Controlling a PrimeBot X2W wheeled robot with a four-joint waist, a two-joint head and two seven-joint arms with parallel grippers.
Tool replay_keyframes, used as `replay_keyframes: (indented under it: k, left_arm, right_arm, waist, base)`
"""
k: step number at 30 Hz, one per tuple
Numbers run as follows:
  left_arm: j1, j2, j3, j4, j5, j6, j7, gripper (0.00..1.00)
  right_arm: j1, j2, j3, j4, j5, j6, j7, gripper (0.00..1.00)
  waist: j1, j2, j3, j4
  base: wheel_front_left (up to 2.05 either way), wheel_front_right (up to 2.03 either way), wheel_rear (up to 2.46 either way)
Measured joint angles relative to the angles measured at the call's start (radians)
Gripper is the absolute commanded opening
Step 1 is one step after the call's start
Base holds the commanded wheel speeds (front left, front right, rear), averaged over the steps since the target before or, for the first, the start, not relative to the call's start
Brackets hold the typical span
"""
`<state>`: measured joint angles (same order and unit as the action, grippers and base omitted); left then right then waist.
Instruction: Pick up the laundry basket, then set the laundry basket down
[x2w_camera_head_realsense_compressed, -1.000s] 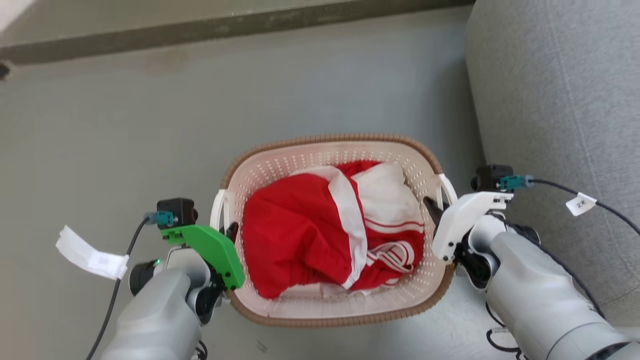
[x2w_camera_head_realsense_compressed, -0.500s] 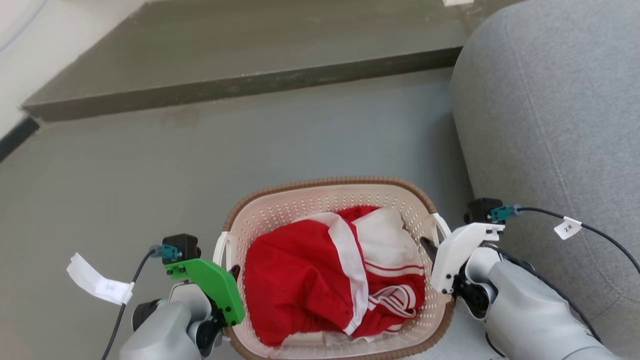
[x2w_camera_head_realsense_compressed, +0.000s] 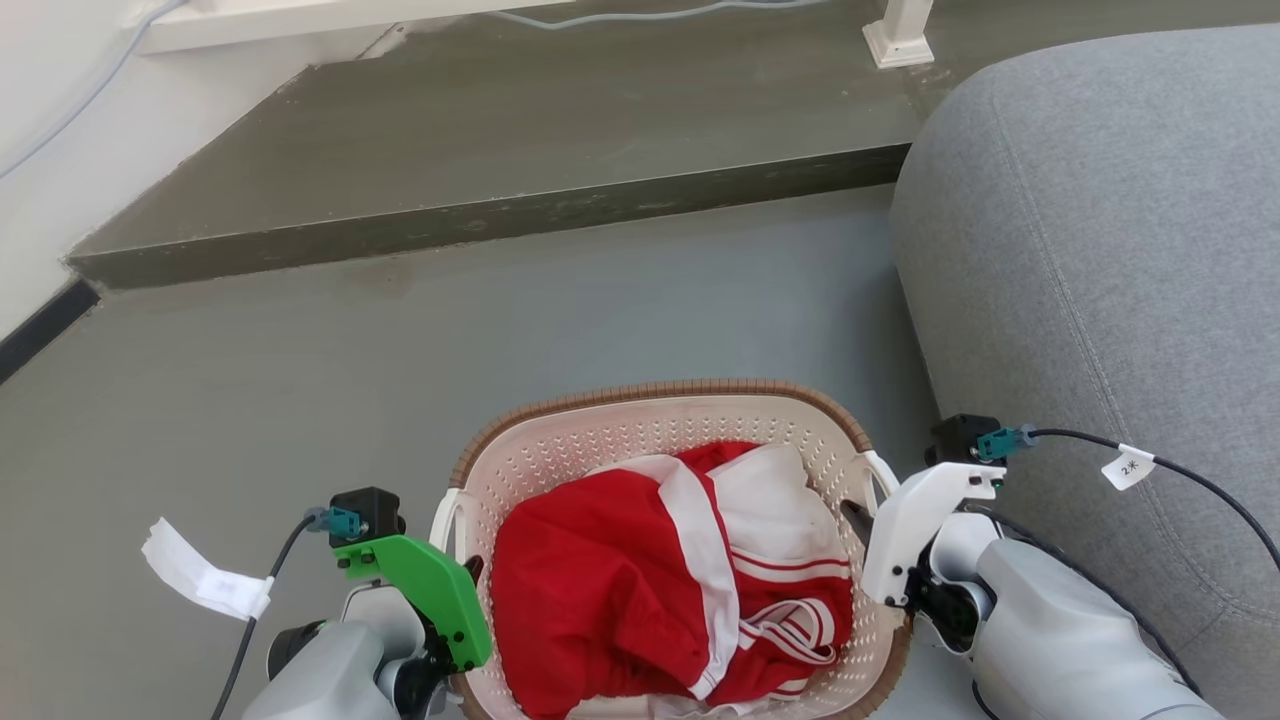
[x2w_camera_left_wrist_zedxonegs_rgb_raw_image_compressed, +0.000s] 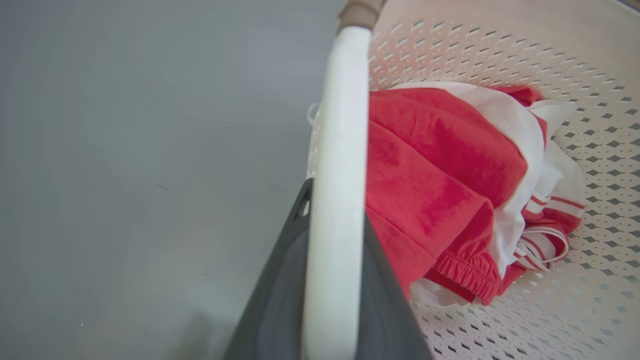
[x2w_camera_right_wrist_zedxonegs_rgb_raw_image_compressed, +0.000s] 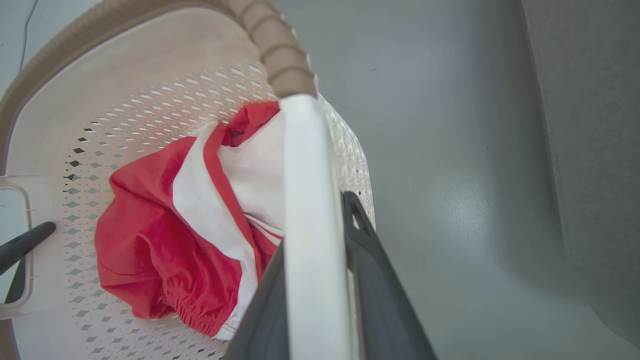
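Cream-white perforated plastic under a brown woven-look rim: the rounded laundry basket (x2w_camera_head_realsense_compressed: 660, 388) sits at the bottom centre of the head view. Grey floor (x2w_camera_head_realsense_compressed: 300, 400) lies beneath it, a grey fabric sofa (x2w_camera_head_realsense_compressed: 1100, 250) fills the right, and a raised dark step (x2w_camera_head_realsense_compressed: 500, 130) crosses the top. A crumpled red-and-white garment (x2w_camera_head_realsense_compressed: 620, 600) lies inside the basket. The left end effector (x2w_camera_head_realsense_compressed: 468, 572) is at the basket's left side and the right end effector (x2w_camera_head_realsense_compressed: 856, 522) at its right side.

In the left wrist view, two dark fingers (x2w_camera_left_wrist_zedxonegs_rgb_raw_image_compressed: 280, 300) are clenched on the white left loop handle (x2w_camera_left_wrist_zedxonegs_rgb_raw_image_compressed: 336, 150), one on each side of it.

In the right wrist view, dark fingers (x2w_camera_right_wrist_zedxonegs_rgb_raw_image_compressed: 370, 260) likewise pinch the white right loop handle (x2w_camera_right_wrist_zedxonegs_rgb_raw_image_compressed: 307, 175).

Both grasps look firm, and the basket appears to hang clear of the floor. The pick-up therefore seems done or nearly so, and setting the basket down is the part left.
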<state>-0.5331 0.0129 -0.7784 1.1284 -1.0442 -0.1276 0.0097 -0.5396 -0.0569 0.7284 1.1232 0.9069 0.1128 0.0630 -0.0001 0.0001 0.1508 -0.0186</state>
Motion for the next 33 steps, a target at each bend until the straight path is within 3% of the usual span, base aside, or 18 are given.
replay_keyframes:
  k: [33]
  left_arm:
    - [0.0,0.001,-0.041,-0.001,-0.037,0.014,0.009,0.0]
  right_arm:
    - [0.0,-0.002,0.041,0.015,0.036,0.0,0.008,0.0]
  waist:
    - [0.0,0.0,-0.011,-0.004]
  base:
    - [0.0,0.0,0.0]
